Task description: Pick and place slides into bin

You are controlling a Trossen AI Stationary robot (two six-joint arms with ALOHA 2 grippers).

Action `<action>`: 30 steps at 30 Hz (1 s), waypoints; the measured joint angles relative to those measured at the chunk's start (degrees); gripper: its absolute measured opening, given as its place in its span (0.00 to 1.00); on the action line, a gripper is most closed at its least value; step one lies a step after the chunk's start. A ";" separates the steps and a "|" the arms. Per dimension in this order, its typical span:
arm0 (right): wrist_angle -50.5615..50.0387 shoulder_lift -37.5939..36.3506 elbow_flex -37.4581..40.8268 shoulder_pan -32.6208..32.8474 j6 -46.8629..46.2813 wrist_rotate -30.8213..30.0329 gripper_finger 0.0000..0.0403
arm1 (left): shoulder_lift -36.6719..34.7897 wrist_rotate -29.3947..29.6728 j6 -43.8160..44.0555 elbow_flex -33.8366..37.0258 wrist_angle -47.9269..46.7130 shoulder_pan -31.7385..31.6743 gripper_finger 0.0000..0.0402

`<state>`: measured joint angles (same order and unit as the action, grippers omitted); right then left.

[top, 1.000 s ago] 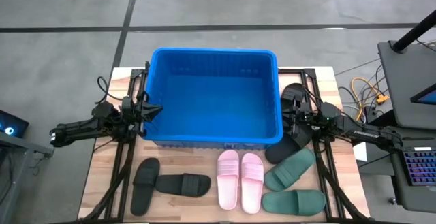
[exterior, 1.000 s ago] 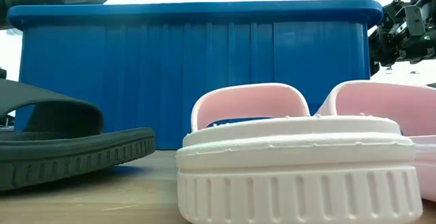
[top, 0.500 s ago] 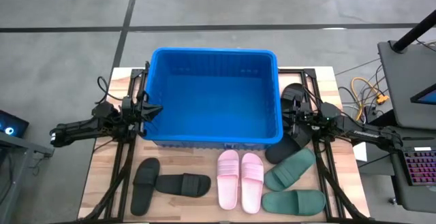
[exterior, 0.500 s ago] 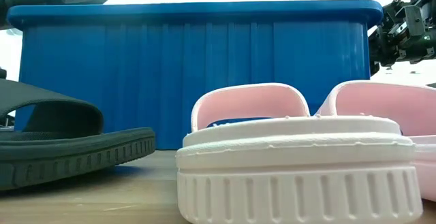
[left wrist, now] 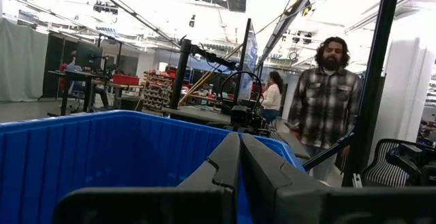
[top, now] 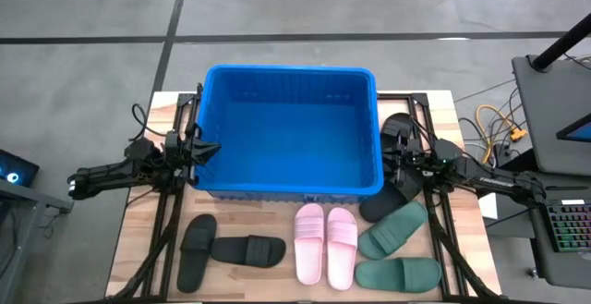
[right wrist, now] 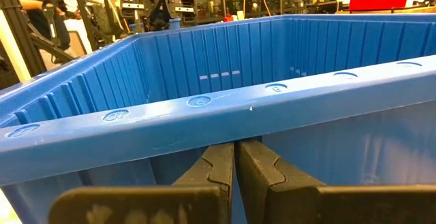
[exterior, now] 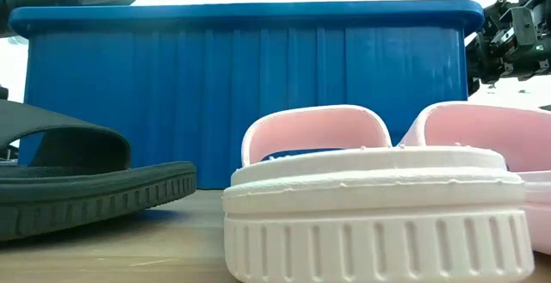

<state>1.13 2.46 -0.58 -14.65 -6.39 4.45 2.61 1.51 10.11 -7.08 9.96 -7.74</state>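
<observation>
Currently blue bin [top: 288,133] empty; slides lined along bench [top: 138,239] front, within reach. Left end effector [top: 209,149] and right end effector [top: 399,161] pressed together, empty, flanking bin, apparently waiting.

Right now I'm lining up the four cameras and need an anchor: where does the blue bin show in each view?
High view: the blue bin sits at upper centre, between both arms.
Low view: its ribbed wall fills the background behind the pink slides.
Left wrist view: its rim and inner wall lie at lower left.
Right wrist view: its rim crosses the picture.
Shared landmark: the bin's thick blue rim.
</observation>
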 joint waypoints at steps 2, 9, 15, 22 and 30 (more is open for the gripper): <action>0.01 0.00 0.00 0.02 0.00 0.02 0.02 | -0.01 0.01 0.00 0.00 0.00 0.00 0.00; 0.00 0.00 0.00 0.02 0.00 0.00 0.02 | -0.02 0.01 0.00 0.00 0.05 0.00 0.00; 0.02 0.00 0.00 0.00 0.00 0.02 0.02 | 0.00 0.08 0.00 0.00 0.22 0.00 0.00; 0.11 -0.24 0.02 0.00 -7.38 0.31 0.02 | -0.02 0.36 0.09 0.00 0.41 0.01 0.00; -8.69 -0.44 -5.40 0.02 4.96 -14.34 0.02 | -0.01 1.69 0.04 0.00 7.50 0.03 0.00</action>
<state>-7.57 2.02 -5.98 -14.63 -1.43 -9.90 2.60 3.20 10.15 -7.07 17.46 -7.70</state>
